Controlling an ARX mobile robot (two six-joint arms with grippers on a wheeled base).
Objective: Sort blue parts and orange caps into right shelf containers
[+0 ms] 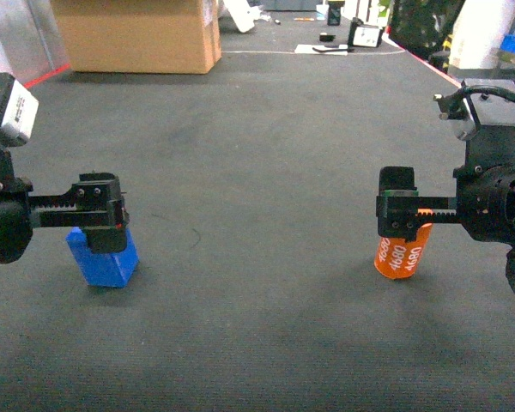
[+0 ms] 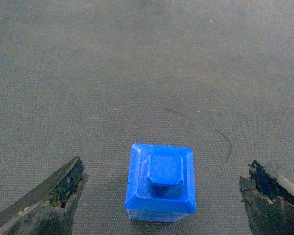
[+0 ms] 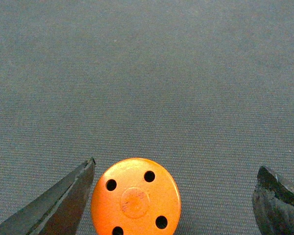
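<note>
1. On your left, the left gripper (image 1: 103,225) hangs over the small bright-blue plastic block (image 1: 104,257), which rests on the dark grey carpeted floor (image 1: 257,129). The wrist view shows the claw spread wide, one dark finger (image 2: 54,198) on each side of the block and neither touching it.
2. That blue block (image 2: 160,182) shows a square, bevelled top with a raised octagonal stud facing the wrist camera. In the head view it leans a little, its top tipped toward the left.
3. On your right, the right gripper (image 1: 401,221) sits over the small orange plastic cylinder cap (image 1: 398,251), which stands on the floor with its long axis near vertical, leaning slightly.
4. In the right wrist view you see the cap's (image 3: 135,197) flat round end face with four dark holes facing the camera. The claw is spread, the left finger (image 3: 63,205) just beside the cap's edge, the other well apart.
5. White "4680" markings run along the cap's side.
6. A brown cardboard box (image 1: 137,34) sits at the far left of the floor.
</note>
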